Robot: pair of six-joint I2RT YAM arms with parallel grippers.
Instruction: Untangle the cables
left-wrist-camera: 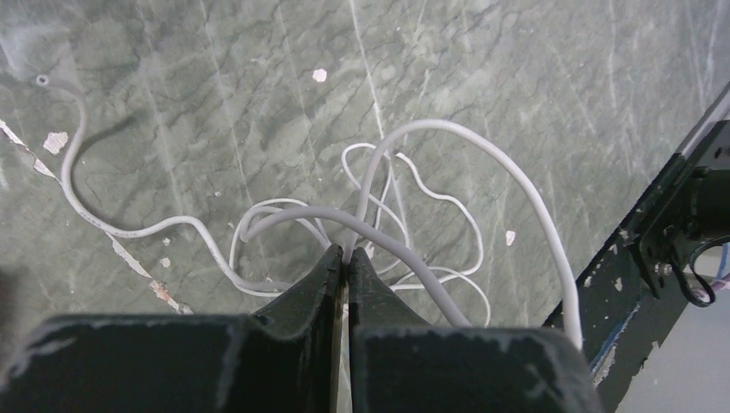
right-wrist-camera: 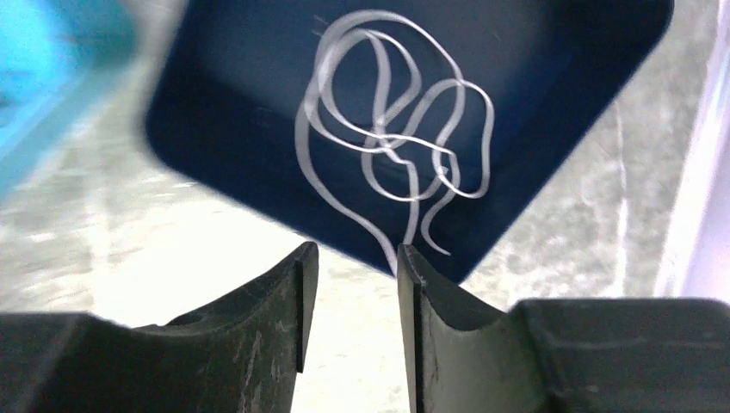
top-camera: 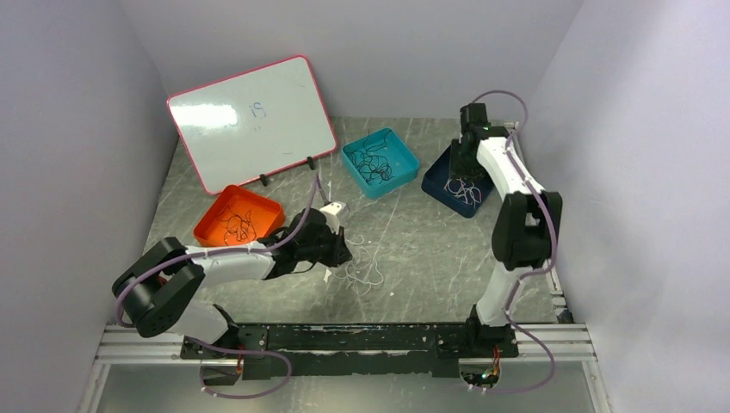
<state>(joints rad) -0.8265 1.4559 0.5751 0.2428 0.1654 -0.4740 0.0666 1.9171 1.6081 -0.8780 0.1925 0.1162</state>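
Observation:
A loose tangle of white cables lies on the grey table in front of my left gripper. In the left wrist view the left gripper is shut on one white cable, which rises from the jaws and arches over the other loops. My right gripper hangs above the dark blue tray at the back right. In the right wrist view it is open with nothing between its fingers. Below it, a knotted bundle of white cables rests in that tray.
A teal tray with black cables stands at the back centre. An orange tray with dark cables sits to the left. A whiteboard leans behind them. The black base rail runs along the near edge.

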